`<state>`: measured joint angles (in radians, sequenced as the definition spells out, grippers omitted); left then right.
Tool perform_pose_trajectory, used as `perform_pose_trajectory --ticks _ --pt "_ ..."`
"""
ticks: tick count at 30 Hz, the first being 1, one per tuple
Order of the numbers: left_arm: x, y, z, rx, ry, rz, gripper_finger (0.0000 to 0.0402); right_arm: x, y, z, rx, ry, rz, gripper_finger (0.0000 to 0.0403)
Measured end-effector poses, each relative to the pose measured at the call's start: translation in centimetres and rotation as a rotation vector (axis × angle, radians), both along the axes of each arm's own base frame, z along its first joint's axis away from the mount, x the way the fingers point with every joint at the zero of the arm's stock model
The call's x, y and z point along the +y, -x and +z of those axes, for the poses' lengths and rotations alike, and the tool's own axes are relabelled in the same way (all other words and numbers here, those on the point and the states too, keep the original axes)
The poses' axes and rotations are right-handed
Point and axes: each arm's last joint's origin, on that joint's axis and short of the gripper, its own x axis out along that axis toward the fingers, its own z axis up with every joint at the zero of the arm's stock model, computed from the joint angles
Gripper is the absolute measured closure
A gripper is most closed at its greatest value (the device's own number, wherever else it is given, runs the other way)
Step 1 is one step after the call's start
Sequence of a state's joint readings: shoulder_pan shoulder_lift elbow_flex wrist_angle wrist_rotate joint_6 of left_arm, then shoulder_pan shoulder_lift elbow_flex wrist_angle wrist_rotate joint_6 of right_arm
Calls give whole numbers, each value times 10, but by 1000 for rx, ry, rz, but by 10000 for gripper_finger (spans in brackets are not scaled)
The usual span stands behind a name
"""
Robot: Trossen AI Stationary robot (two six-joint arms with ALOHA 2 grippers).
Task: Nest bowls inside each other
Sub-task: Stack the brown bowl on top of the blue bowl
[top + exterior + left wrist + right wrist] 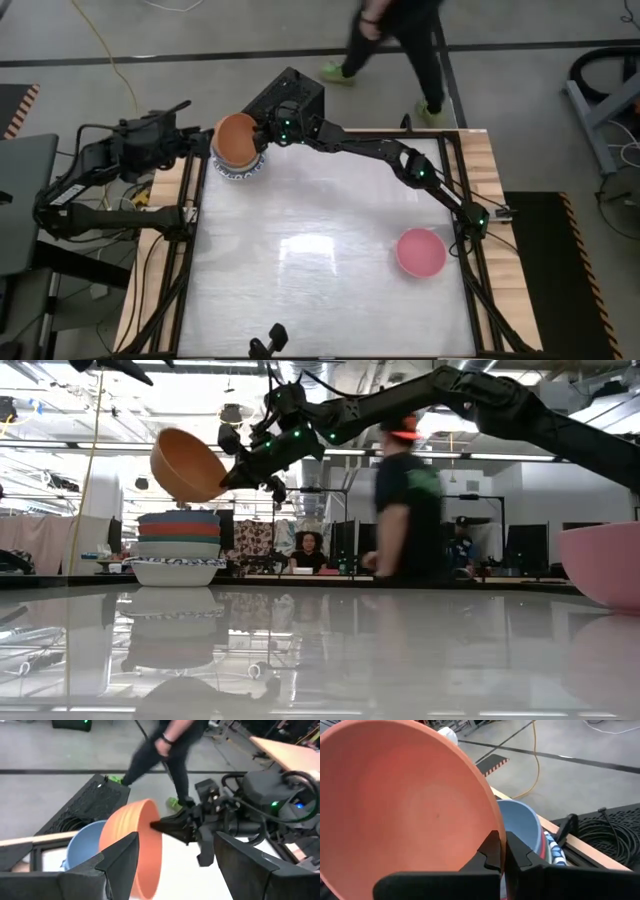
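A glossy white tabletop (pixel 300 270) edged in pale wood stands in an open workshop where a person in dark clothes (pixel 408 500) walks past behind it. The right gripper (pixel 501 851) pinches the rim of a plain orange round bowl (pixel 237 139), jaws narrow, tilted just above the stack of nested bowls (pixel 177 547) with a light-blue bowl (pixel 522 825) on top. The left gripper (pixel 175 857) waits beside that stack with jaws wide, and a pink round bowl (pixel 420 251) sits well apart from it.

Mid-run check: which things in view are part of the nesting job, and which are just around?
Job:
orange bowl, gripped by right gripper above the stack
bowl stack
pink bowl

Around:
left gripper, open beside the stack
person
yellow cable
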<state>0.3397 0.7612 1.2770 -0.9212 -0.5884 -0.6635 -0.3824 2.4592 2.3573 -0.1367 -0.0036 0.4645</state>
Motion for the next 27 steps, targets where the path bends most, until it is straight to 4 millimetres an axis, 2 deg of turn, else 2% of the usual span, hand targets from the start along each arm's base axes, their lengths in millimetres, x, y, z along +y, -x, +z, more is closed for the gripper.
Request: perform_pose_trajectory --ticks 9,12,18,27 --pt "0 1 -5 28 42 13 159 -2 2 -4 33 -39 6 393" --pt "1 -3 -6 39 48 9 159 -1 1 -3 30 -9 10 369" --pt "5 -18 -11 83 78 -16 159 -2 1 -1 16 3 -1 325" --pt "14 -45 -24 242 103 -64 159 -3 1 1 -10 15 -5 302"
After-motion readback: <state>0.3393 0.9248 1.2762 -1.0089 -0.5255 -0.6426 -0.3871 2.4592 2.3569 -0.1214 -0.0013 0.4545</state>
